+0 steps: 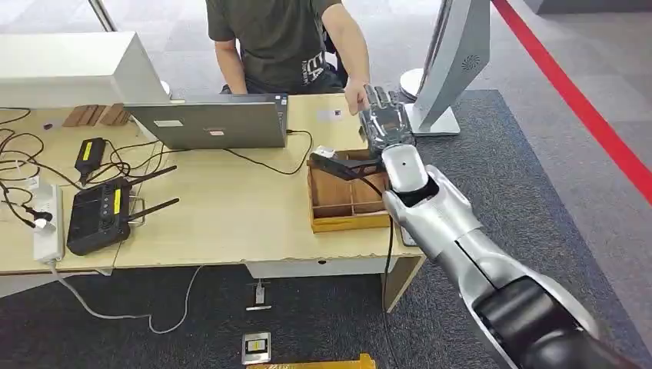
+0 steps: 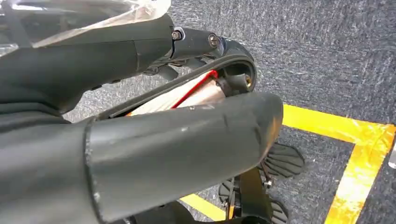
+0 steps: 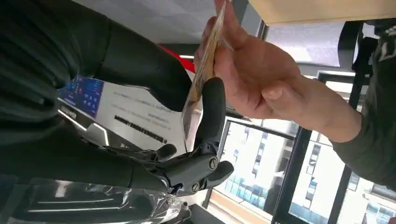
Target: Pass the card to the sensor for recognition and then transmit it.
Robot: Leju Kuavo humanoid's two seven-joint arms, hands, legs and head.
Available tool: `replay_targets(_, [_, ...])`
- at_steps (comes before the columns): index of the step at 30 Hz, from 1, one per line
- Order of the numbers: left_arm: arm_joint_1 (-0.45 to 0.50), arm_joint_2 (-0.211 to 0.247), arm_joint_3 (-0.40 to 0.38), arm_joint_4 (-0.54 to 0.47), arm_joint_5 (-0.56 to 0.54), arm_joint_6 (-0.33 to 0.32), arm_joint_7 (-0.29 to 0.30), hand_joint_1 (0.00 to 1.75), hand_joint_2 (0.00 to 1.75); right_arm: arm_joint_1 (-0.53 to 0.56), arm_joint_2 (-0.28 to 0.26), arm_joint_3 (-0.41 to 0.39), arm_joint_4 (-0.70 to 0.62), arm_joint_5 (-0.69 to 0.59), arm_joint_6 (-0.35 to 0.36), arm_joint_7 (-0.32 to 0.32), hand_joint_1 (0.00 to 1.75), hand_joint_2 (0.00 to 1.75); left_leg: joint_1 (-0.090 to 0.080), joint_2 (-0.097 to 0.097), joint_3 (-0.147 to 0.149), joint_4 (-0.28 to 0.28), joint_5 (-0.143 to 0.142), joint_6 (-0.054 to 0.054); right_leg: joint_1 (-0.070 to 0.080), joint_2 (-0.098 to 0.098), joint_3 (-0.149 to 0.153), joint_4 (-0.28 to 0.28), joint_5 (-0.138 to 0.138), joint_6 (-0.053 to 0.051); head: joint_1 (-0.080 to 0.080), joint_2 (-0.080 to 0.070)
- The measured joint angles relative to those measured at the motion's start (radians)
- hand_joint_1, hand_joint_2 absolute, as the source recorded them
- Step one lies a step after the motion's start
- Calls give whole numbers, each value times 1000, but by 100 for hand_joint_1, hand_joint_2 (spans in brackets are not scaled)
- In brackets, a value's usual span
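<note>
On grey carpet (image 1: 530, 161), wooden desk (image 1: 231, 215).

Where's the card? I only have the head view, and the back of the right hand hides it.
Observer: The right wrist view shows the card edge-on, pinched in the right hand between its thumb and a finger.
Operator: Does the person have it?
Observer: The person's hand grips the card's other end, so both hold it.
Operator: Left arm?
Observer: The left wrist view looks down at grey carpet and yellow floor tape, so that arm hangs.
</note>
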Motion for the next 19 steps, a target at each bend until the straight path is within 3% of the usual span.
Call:
replay_targets(2, [0, 0, 0, 0, -1, 0, 5, 0, 0, 10, -5, -4, -2, 4, 8, 3, 175, 175, 0, 0, 0, 0, 0, 0, 0, 0, 0, 0, 0, 0, 0, 0])
replay_targets(3, [0, 0, 0, 0, -5, 0, 11, 0, 0, 16, -8, -7, -6, 8, 13, 5, 89, 175, 0, 0, 0, 0, 0, 0, 0, 0, 0, 0, 0, 0, 0, 0])
replay_targets(4, [0, 0, 0, 0, -10, 1, 19, 0, 0, 22, -11, -10, -11, 12, 17, 8, 0, 0, 0, 0, 0, 0, 0, 0, 0, 0, 0, 0, 0, 0, 0, 0])
replay_targets(13, [0, 0, -1, 0, -14, 1, 37, 0, 0, 51, -49, -31, -68, 95, 35, 30, 0, 0, 0, 0, 0, 0, 0, 0, 0, 0, 0, 0, 0, 0, 0, 0])
replay_targets(19, [6, 1, -4, 0, -24, -11, 44, 0, 0, 72, -148, -93, -175, 109, 155, 44, 0, 0, 0, 0, 0, 1, 0, 0, 0, 0, 0, -1, 0, 0, 0, 0])
